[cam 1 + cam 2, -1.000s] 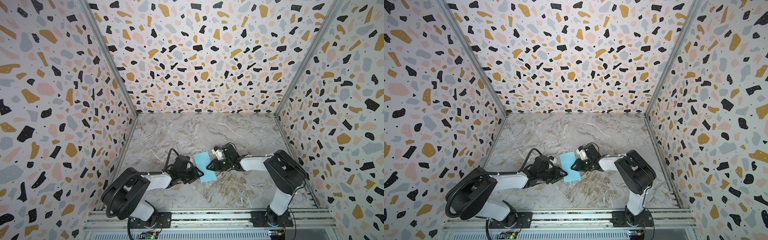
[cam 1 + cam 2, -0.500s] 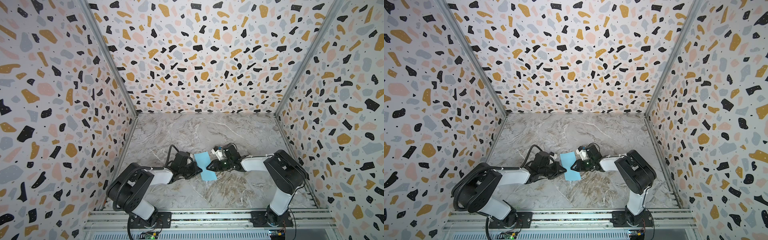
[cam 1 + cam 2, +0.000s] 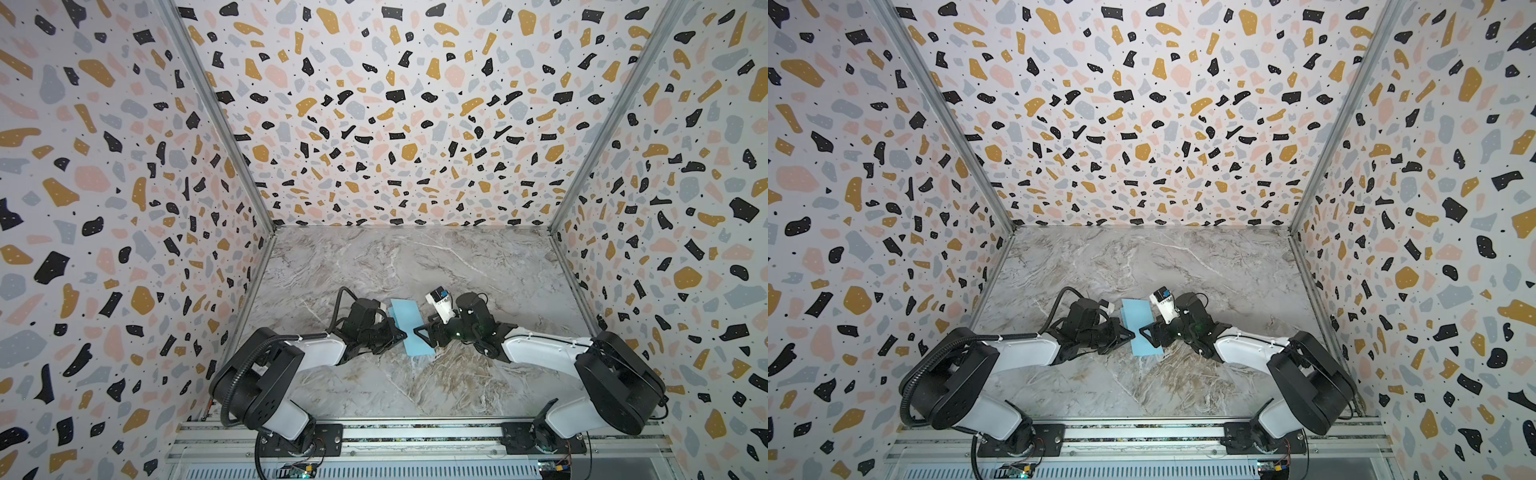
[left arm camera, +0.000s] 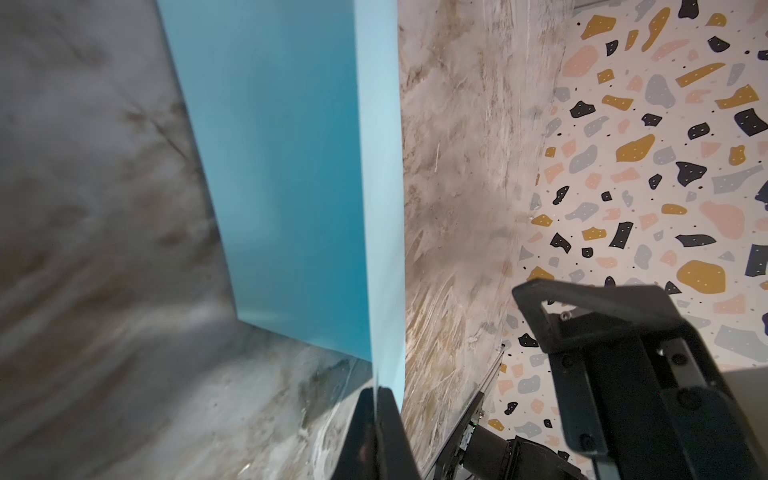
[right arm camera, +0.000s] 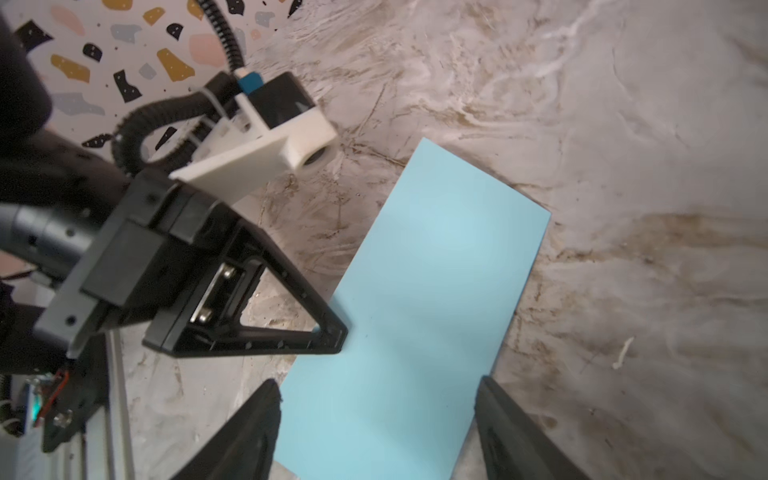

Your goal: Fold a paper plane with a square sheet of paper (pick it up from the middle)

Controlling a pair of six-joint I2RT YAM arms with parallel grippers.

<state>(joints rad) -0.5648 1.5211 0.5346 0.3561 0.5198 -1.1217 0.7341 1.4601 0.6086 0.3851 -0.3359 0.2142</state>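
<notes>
The square sheet of paper [image 3: 409, 326] [image 3: 1140, 328] is light blue and folded into a long rectangle on the marble table, between both arms. My left gripper [image 3: 402, 335] [image 3: 1130, 335] [image 4: 377, 390] is shut on its left long edge, and that edge lifts slightly in the left wrist view, where the paper [image 4: 282, 166] runs away from the jaws. My right gripper [image 3: 419, 331] [image 5: 376, 384] is open, its fingers straddling the near end of the paper [image 5: 415, 311] without gripping it. No paper plane is in view.
The marble table [image 3: 415, 386] is boxed in by terrazzo walls [image 3: 374, 124] on three sides. A metal rail [image 3: 415, 434] with both arm bases runs along the front. The left arm's white camera mount [image 5: 266, 145] sits close to the paper.
My left gripper has moved in to the paper's left edge and shut on it. My right gripper has opened wide and let go of the paper.
</notes>
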